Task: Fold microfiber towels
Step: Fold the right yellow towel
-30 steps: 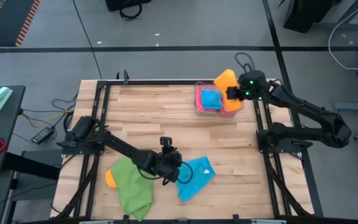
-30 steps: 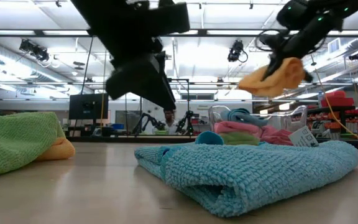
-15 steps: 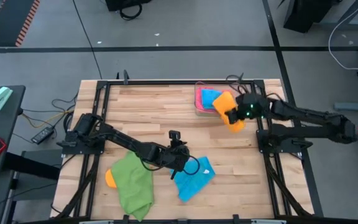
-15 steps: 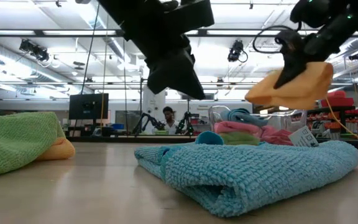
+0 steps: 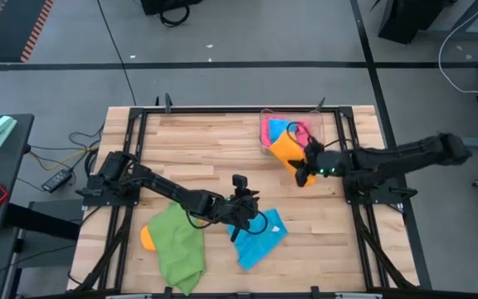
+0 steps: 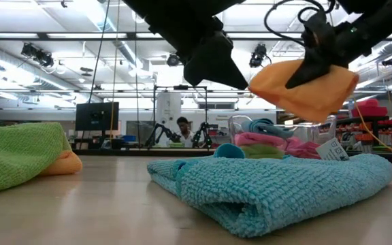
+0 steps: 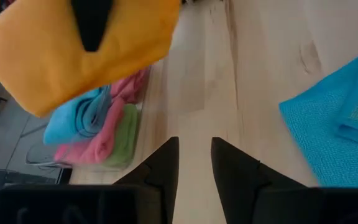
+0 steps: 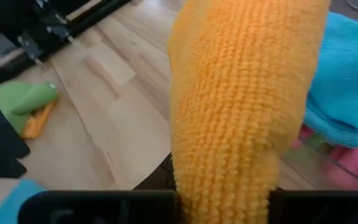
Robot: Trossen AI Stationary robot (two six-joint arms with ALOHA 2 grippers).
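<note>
The right hand (image 5: 307, 166) is pinched shut on an orange towel (image 5: 289, 149), which hangs clear of the desk (image 5: 197, 158) at about 2 o'clock in the overhead view, just beside the clear tray (image 5: 265, 141). In the right wrist view this orange towel (image 8: 241, 106) drapes down between the fingers and partly hides them. From desk level the same towel (image 6: 305, 85) sags in the air above the tray.

The tray sits at about 1 o'clock near the far edge of the desk and holds folded towels in blue, pink and green (image 7: 98, 134).

The left hand (image 5: 241, 218) hovers near the middle of the desk, at about 6 o'clock from the centre, with its 2 fingers (image 7: 166, 165) a narrow gap apart and nothing between them. It sits just beside a blue towel (image 5: 260, 237), which lies flat and folded at about 5 o'clock.

A green towel (image 5: 177, 253) lies bunched at about 7 o'clock, on top of a second orange towel (image 5: 145, 237) whose edge peeks out beside it.
</note>
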